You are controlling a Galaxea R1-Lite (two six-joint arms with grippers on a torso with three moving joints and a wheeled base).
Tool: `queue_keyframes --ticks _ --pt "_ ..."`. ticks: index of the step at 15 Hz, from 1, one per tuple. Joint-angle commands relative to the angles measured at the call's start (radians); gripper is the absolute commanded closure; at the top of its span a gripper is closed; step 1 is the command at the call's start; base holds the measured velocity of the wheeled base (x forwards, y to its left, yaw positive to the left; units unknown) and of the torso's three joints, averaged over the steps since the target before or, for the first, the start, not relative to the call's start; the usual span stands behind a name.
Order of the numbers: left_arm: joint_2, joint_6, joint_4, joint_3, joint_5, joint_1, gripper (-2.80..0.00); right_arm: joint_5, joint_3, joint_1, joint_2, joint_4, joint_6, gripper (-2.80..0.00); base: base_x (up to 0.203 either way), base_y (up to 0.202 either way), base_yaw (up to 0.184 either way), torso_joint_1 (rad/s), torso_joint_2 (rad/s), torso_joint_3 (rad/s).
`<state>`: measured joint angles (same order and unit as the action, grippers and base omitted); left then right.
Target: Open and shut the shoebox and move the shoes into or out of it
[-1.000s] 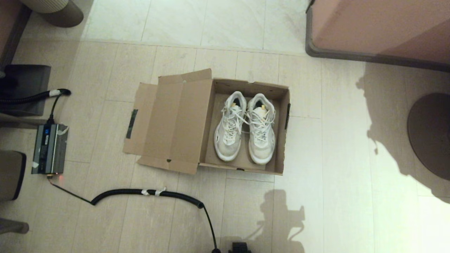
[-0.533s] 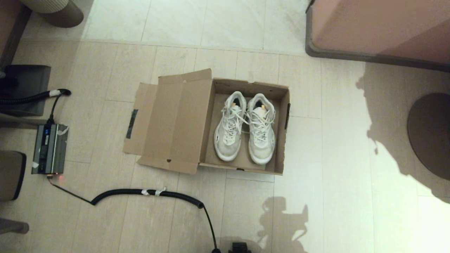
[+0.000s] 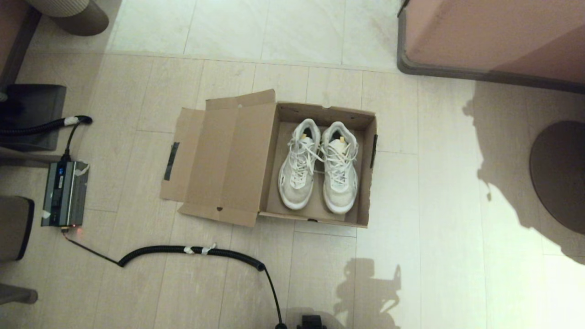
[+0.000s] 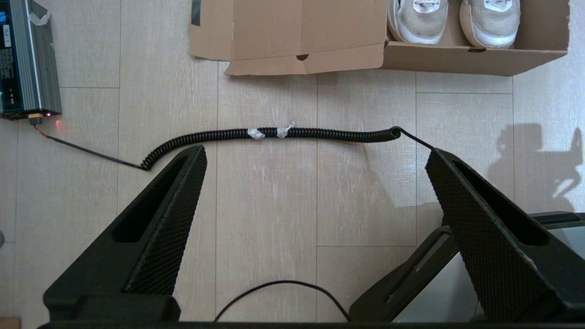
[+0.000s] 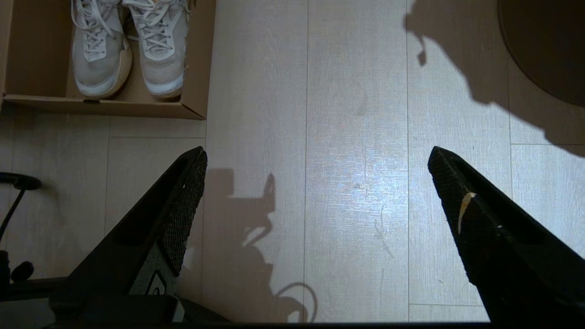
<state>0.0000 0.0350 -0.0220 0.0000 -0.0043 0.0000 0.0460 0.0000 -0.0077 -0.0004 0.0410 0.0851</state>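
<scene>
Left gripper (image 4: pixel 315 155): it hangs above the bare floor on the near side of the shoebox. The two black fingers (image 4: pixel 173 205) are spread wide and nothing is between them.

Right gripper (image 5: pixel 315 157): it hangs above the floor (image 3: pixel 457 228), near the robot and to the right of the shoebox. Its fingers (image 5: pixel 475 219) are also wide apart and hold nothing.

Coiled cable (image 3: pixel 192 250): a black spiral cable lies on the floor between the robot and the shoebox. It has two pieces of white tape in the middle. It does not touch the box.

Power unit (image 3: pixel 64 193): a grey box with a small red light lies on the floor at the left, well apart from the shoebox. A thin wire joins it to the coiled cable.

Shoebox (image 3: pixel 361 201): brown cardboard, it stands on the floor in the middle of the head view. It is open.

Lid (image 3: pixel 228 160): it is folded out to the left and lies almost flat on the floor. A dark tape strip (image 3: pixel 172 160) is on its outer edge flap.

Shoes (image 3: pixel 318 164): the two white sneakers lie inside the shoebox, side by side and touching, with the toes toward the robot and the heels at the far wall.

Round base (image 3: pixel 560 176): a dark round thing at the right edge, well apart from the box.

Pink furniture (image 3: pixel 493 36): at the far right.
</scene>
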Motion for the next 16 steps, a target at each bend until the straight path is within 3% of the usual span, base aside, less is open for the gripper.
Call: queue_keyframes --ticks 1,16 --pt "0.001 0.000 -0.001 0.008 0.000 0.000 -2.80 0.002 0.014 0.000 0.002 0.000 0.001 -2.80 0.000 0.000 0.000 0.000 0.00 0.000" --pt "0.002 -0.001 0.000 0.008 0.000 0.000 -2.80 0.006 0.014 0.000 0.002 0.000 0.019 -2.80 0.000 0.000 0.000 0.000 0.00 0.000"
